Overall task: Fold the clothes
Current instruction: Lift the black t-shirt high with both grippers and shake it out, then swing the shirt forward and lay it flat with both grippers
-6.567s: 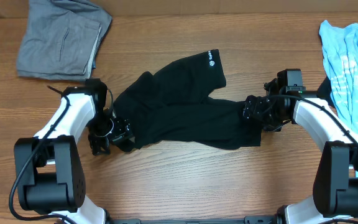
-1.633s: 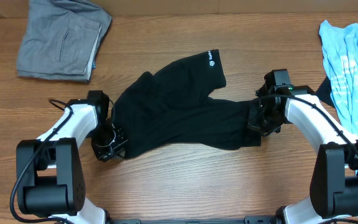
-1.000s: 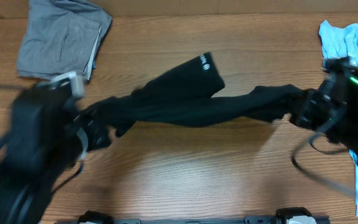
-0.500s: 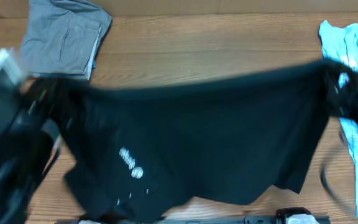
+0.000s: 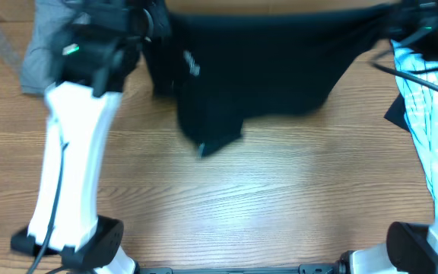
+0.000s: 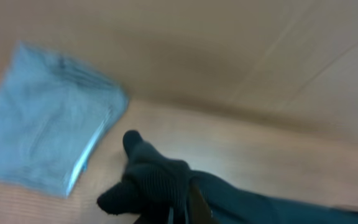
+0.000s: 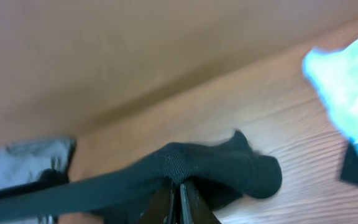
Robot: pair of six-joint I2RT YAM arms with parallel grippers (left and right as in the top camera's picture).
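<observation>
The clothes, a black T-shirt [image 5: 257, 68], hang stretched in the air across the far side of the table, blurred with motion, with one corner drooping lowest [image 5: 215, 137]. My left gripper [image 5: 147, 27] is shut on the shirt's left end; in the left wrist view the bunched black fabric [image 6: 157, 177] sits over the closed fingertips [image 6: 188, 208]. My right gripper [image 5: 413, 11] is shut on the right end, and the right wrist view shows black cloth [image 7: 222, 165] pinched between the closed jaws of the gripper [image 7: 179, 202].
A grey folded garment [image 5: 33, 68] lies at the far left, partly behind my left arm [image 5: 74, 152]. A light blue shirt [image 5: 428, 106] lies along the right edge, with a dark patch [image 5: 398, 114] beside it. Bare wood [image 5: 242, 205] fills the front half.
Both arms have swung the spread shirt away from the front of the table to the far side. It now hangs higher in view, and the front wood is uncovered.
</observation>
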